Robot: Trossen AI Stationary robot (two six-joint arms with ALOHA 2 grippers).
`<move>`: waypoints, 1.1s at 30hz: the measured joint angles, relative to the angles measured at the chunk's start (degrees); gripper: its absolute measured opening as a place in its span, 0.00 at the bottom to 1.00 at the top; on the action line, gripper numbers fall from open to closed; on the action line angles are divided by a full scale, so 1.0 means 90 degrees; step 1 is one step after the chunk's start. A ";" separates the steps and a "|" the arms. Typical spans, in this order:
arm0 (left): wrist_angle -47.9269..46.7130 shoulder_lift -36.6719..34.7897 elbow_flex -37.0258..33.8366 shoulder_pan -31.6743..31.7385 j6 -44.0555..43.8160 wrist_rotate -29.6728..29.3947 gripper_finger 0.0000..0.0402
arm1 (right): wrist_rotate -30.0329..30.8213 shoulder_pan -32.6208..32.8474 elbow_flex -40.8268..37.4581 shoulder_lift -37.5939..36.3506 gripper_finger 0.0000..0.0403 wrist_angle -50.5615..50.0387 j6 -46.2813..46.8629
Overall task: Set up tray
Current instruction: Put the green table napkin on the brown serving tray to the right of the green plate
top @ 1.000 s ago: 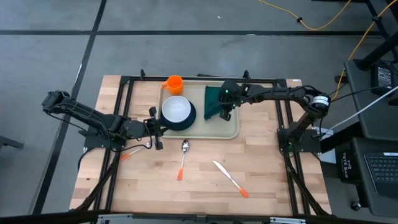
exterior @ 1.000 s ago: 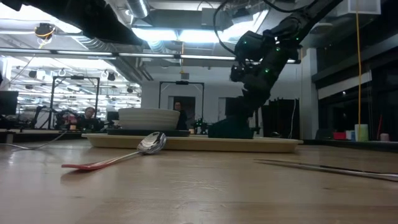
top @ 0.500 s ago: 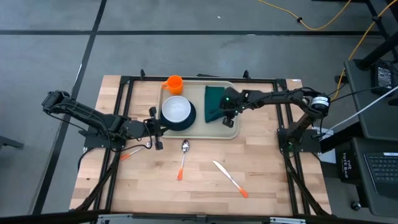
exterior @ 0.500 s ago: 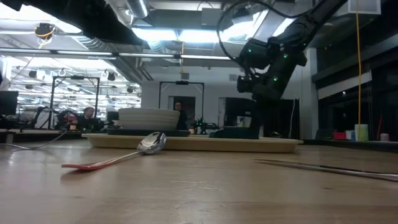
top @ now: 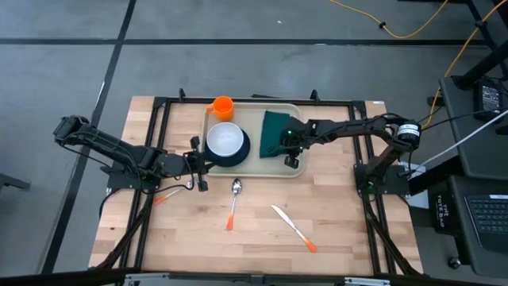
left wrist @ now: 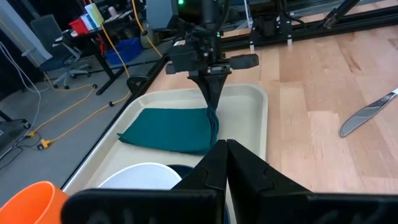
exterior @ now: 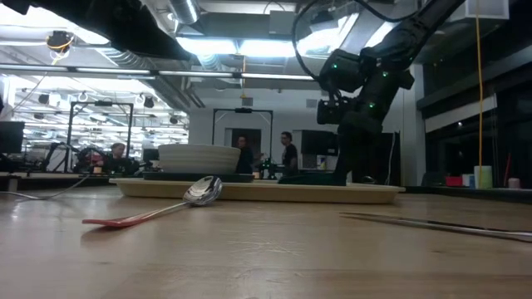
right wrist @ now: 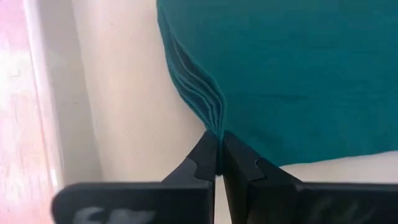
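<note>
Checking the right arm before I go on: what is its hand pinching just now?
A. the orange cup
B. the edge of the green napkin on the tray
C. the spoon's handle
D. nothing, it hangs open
B: the right hand is shut on the bunched edge of the green napkin, which lies on the tray.

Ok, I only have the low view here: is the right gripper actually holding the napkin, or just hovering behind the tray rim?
Observer: Holding it. The right gripper is shut on the napkin's bunched edge, down in the tray.
Operator: Where does the napkin lie in the tray?
Observer: In the half away from the plate, clear of it.
Operator: And the left gripper?
Observer: The left gripper is shut and empty, raised above the tray at the plate end.
</note>
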 joint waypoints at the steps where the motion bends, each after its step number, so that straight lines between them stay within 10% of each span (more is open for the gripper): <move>1: 0.0000 0.0000 0.0000 -0.0001 -0.0001 0.0001 0.01 | 0.0000 0.0022 0.0000 0.0000 0.03 0.0000 0.0000; 21: 0.0000 0.0000 0.0000 -0.0001 -0.0058 0.0001 0.01 | 0.0430 0.0122 0.0000 0.0000 0.04 -0.0277 -0.0019; 33: 0.0000 0.0000 0.0000 -0.0001 -0.0119 -0.0001 0.01 | 0.0473 0.0119 0.0000 0.0000 0.25 -0.0277 -0.0025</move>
